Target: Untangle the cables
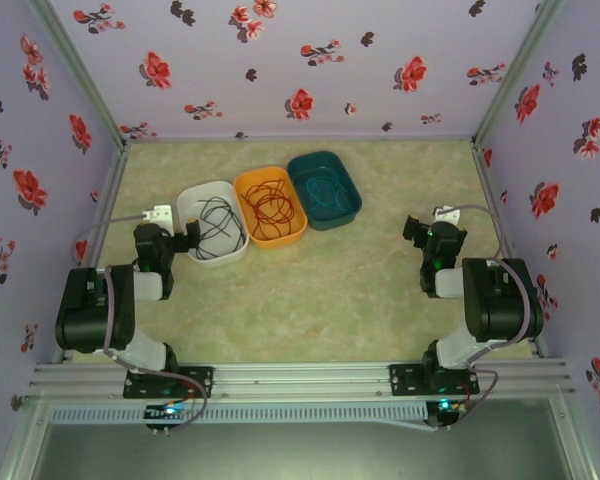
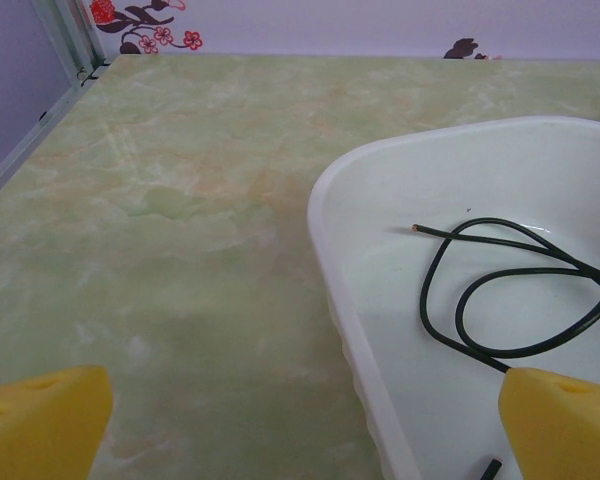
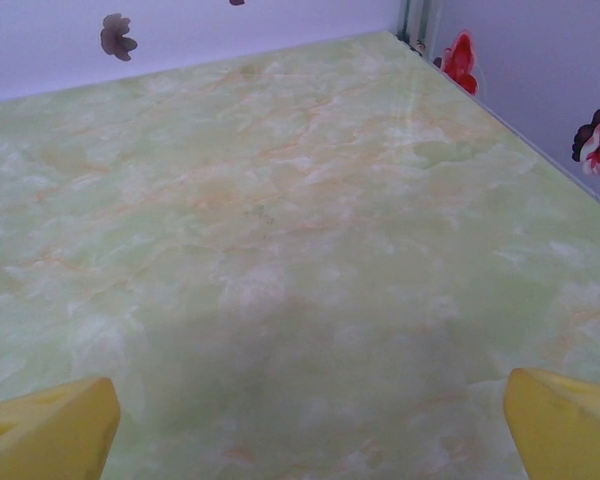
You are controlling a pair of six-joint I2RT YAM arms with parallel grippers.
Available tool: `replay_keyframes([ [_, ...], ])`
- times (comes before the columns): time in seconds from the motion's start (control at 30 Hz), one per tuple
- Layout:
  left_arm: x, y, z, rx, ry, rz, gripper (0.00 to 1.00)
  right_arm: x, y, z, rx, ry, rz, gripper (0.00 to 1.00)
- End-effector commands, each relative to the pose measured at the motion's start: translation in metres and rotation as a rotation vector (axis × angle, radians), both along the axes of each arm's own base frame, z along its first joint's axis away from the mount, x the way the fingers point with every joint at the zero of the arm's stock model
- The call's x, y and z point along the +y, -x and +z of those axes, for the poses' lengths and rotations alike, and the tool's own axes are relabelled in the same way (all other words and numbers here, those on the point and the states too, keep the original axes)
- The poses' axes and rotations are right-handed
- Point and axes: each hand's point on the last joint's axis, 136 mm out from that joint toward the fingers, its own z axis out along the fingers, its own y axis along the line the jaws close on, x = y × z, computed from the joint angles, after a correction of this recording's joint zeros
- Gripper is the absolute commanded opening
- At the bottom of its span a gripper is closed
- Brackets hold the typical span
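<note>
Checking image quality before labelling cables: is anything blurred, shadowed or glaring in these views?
Left wrist: black cable in the white bin is sharp, the yellow fingertips soft. Right wrist: a broad dim shadow on the table. Top external: even, slightly hazy light, no harsh glare.

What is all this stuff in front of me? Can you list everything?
white tub: 1, white, back of the table, leftmost of the row
orange tub: 1, orange, middle of the row
teal tub: 1, teal, rightmost of the row
black cable: 1, black, looped in the white tub
red-orange cable: 1, red-orange, coiled in the orange tub
blue-green cable: 1, blue-green, coiled in the teal tub
table: 1, green marbled
walls: 3, lilac with red and dark flowers, around the table
metal rail: 1, silver, near edge
arms: 2, black, bolted to the rail
left claw: 1, yellow fingertips, open, at the white tub's edge
right claw: 1, yellow fingertips, open, over bare table
</note>
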Motion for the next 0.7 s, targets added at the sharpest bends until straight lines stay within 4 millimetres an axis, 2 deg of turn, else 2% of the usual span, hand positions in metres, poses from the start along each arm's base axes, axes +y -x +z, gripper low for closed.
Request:
replay_keyframes([
  [0.0,0.0,-0.004,0.004,-0.011,-0.009,0.006,1.0,0.013,-0.003,0.008,-0.032,-0.007,0.07,0.99],
  [0.13,-0.005,-0.001,0.004,-0.028,-0.011,-0.021,1.0,0.03,-0.005,0.008,-0.033,-0.015,0.173,0.99],
  [0.67,-0.004,-0.005,0.004,-0.011,-0.009,-0.02,1.0,0.021,-0.007,0.006,-0.012,-0.019,0.124,0.99],
])
